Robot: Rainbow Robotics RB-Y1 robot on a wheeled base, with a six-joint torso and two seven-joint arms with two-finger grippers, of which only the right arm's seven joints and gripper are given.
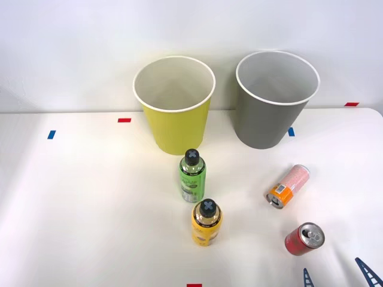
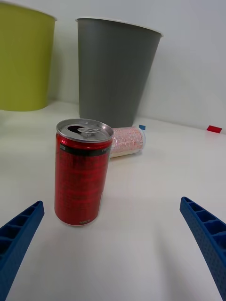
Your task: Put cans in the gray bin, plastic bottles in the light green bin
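Four items wait on the white bench [image 1: 78, 203]. My right gripper [image 2: 113, 244] has its jaws spread wide and empty. The red aluminium drink can [image 2: 82, 171] stands upright just ahead of them, slightly off-centre, long axis vertical. Behind it lies the slim pink-white can [image 2: 126, 141], partly hidden, before the tall gray bin [image 2: 115, 70].
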